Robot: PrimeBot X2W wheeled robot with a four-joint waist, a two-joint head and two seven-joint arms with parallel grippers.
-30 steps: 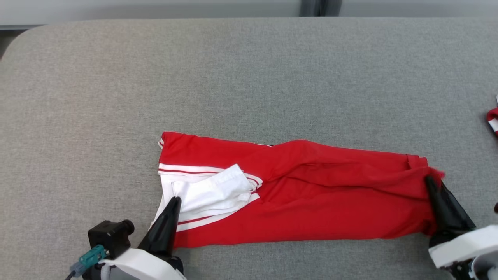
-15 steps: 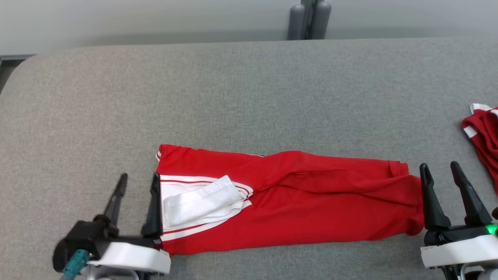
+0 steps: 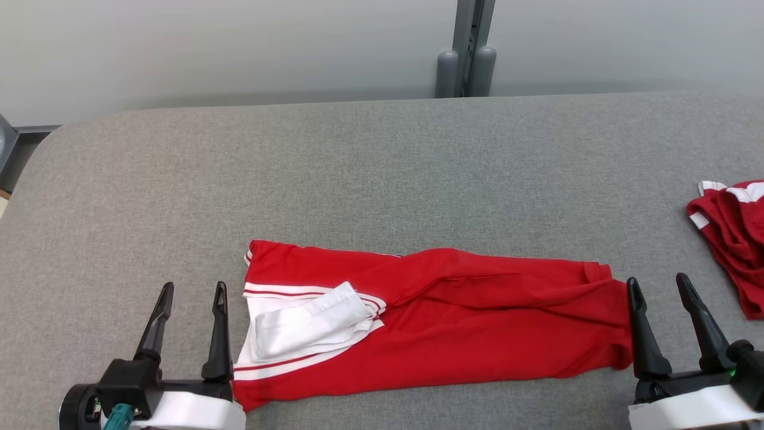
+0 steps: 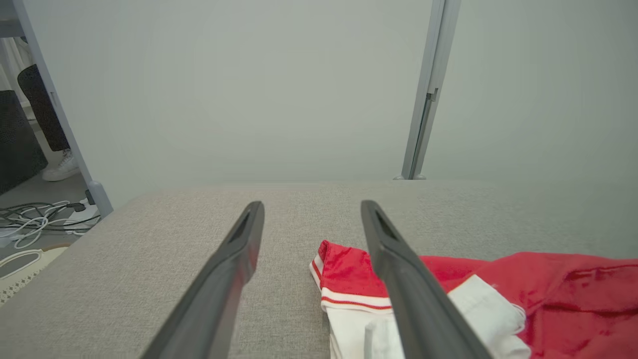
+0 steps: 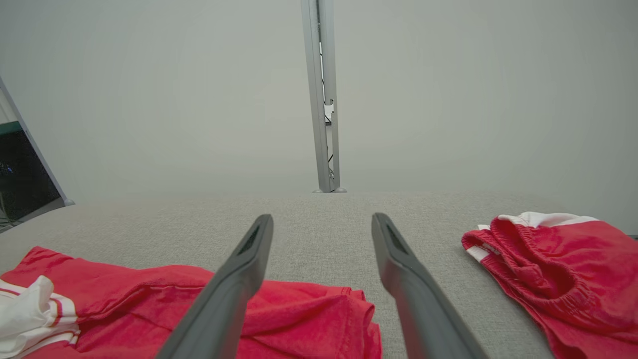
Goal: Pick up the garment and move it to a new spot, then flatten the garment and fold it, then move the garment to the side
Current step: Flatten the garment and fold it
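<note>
While jaws gape, red garment [image 3: 453, 322], grey table [image 3: 358, 167]

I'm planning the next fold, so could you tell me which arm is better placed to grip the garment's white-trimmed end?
Left, probably. The left gripper stands open beside the white-trimmed end of the garment, while the right gripper is open at the opposite, plain red end.

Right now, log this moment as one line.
garment: lengthwise on grey table, ungripped | left gripper: open, beside its white-trimmed end | right gripper: open, beside opposite end | second red garment: bunched, far right
</note>
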